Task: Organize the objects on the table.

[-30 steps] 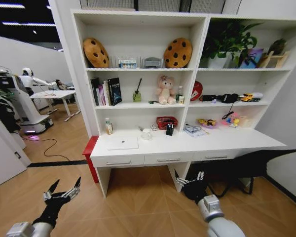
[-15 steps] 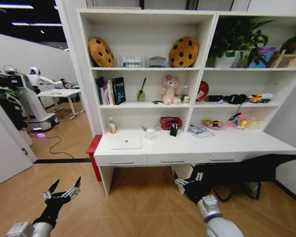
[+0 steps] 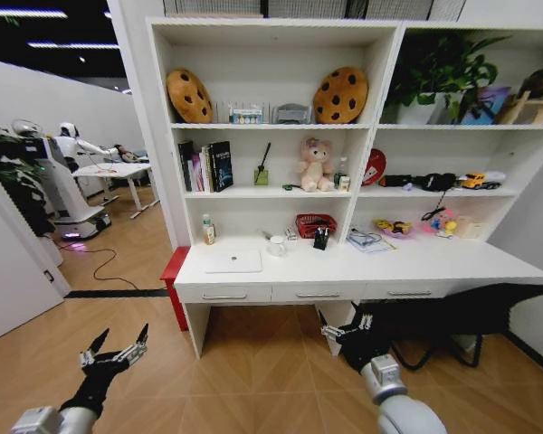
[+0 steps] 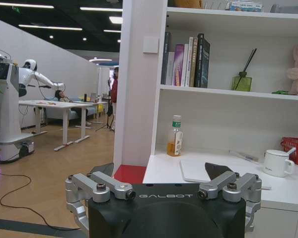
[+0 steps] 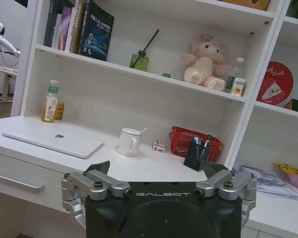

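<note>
A: What was the largest item, and how did the view differ from the earlier frames?

B: The long white desk surface with three flat drawers [image 3: 362,268] stood joined to the tall white shelf unit [image 3: 154,136]. Against the earlier frames the whole scene had shifted rightward; the camera had moved, not the objects.

A: Task objects?

B: The closed silver laptop [image 3: 233,261] lay flat on the desk's left part. The white ceramic mug [image 3: 276,245] stood near it, the red mesh basket [image 3: 314,224] behind, and the black pen holder [image 3: 320,239] just beside the basket.

A: Grippers?

B: The left gripper [image 3: 115,349] and the right gripper [image 3: 347,327] hung low over the wooden floor, short of the desk, fingers spread wide, holding nothing, unchanged from before.
</note>
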